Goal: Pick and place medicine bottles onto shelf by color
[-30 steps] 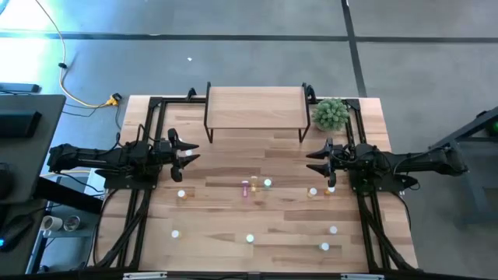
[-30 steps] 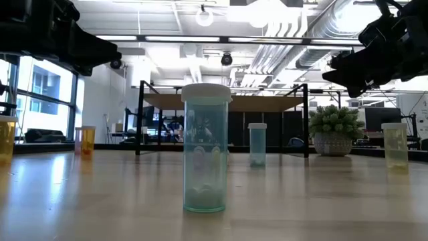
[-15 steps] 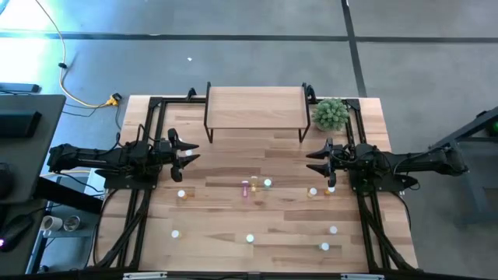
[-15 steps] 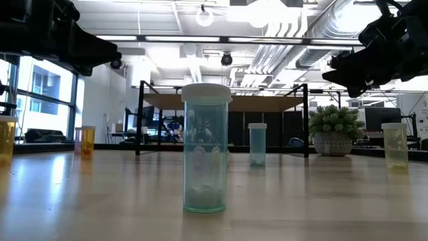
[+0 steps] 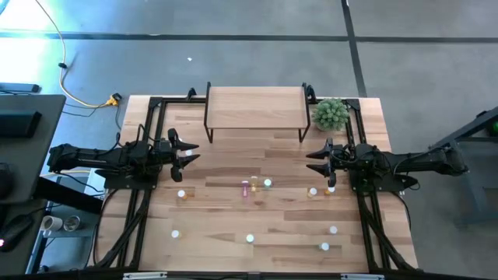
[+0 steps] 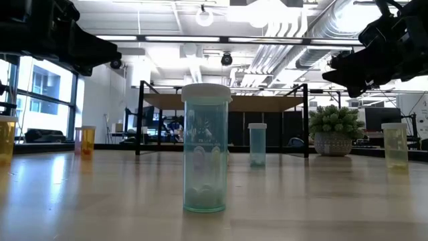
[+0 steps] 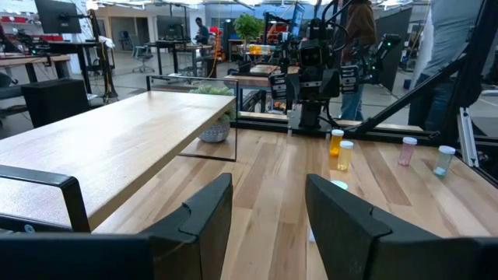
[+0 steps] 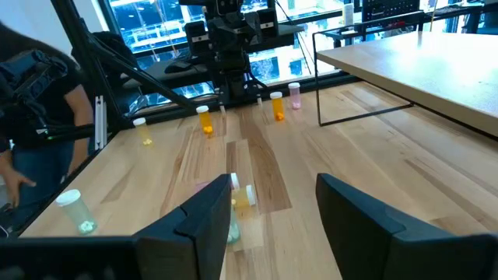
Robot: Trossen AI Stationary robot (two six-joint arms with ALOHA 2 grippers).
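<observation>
Tiny white-capped cylindrical medicine bottles (image 5: 250,187) — smooth light-wood shelf (image 5: 255,108), thin black legs.

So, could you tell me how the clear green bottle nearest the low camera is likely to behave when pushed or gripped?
The green bottle stands tall and narrow, so it probably tips if pushed high. It looks nearly empty, hence likely light. Its smooth round wall may slip, and would roll once down.

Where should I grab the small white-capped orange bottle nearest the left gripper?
Probably grip the small white-capped orange bottle round its body below the cap, descending from above with the open left gripper: it stands upright, alone, with bare table on every side for the jaws.
</observation>
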